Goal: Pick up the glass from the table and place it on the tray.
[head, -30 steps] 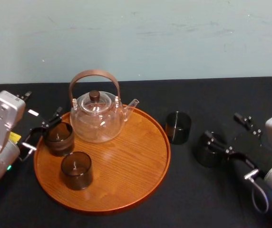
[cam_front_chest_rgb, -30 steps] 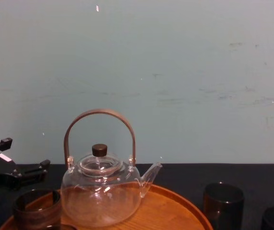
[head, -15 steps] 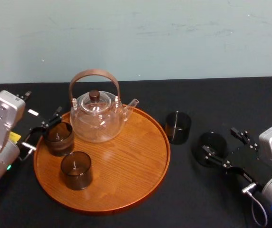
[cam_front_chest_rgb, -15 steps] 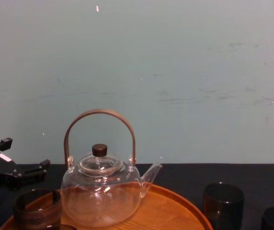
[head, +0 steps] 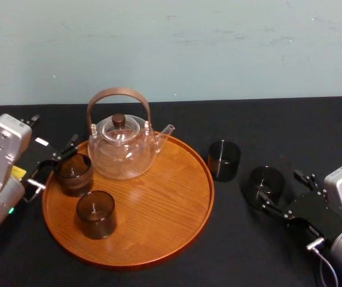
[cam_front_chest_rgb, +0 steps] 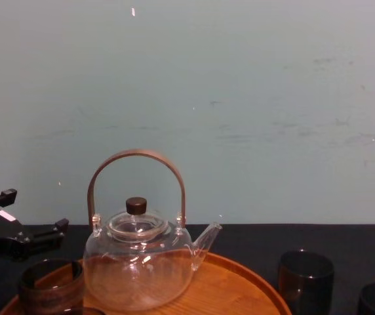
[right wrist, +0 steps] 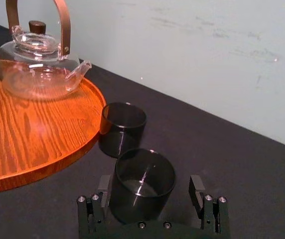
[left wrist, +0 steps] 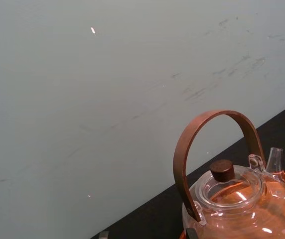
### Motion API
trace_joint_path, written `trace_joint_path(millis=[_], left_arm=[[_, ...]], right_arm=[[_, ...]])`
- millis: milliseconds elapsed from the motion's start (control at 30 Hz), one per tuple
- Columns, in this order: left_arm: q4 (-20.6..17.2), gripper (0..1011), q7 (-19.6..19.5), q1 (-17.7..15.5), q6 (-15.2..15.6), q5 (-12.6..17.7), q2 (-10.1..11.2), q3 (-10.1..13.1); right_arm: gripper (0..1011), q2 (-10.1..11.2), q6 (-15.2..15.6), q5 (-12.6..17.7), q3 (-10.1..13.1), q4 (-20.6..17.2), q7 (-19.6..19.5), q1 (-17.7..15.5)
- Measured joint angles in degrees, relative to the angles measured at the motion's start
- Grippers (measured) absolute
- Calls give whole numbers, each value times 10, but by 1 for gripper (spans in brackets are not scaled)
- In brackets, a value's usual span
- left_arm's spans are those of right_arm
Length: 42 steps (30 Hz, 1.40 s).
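Note:
Two dark glasses stand on the black table right of the tray: one [head: 223,159] close to the rim, the other [head: 265,186] further right. My right gripper [head: 277,185] is open, and that further glass [right wrist: 143,184] stands at its left fingertip with a gap only on the right. The round orange-brown tray [head: 165,209] carries a clear glass teapot [head: 122,146] and two brown glasses [head: 73,173] [head: 95,214]. My left gripper [head: 54,161] rests open at the tray's left edge, beside the rear brown glass.
The teapot's tall brown handle [cam_front_chest_rgb: 136,157] rises over the tray's back left. The tray's right half [right wrist: 28,129] is bare wood. Black tabletop runs to a pale wall behind, and the nearer table glass [right wrist: 123,128] stands between tray and gripper.
My right gripper has drawn back towards me and lower, still open, so the glass now sits at its fingertips. The glass, tray and left arm have not moved.

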Motion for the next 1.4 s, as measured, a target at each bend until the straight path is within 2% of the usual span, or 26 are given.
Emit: trace_joint_path(millis=[667,1400], left_arm=[[0,1001,0,0,0,0,0,0],[0,1001,0,0,0,0,0,0]], right_arm=[[1002,-33,0,2,15,54,48,23],[1002,-72,-17,-16,24,121,102,79]])
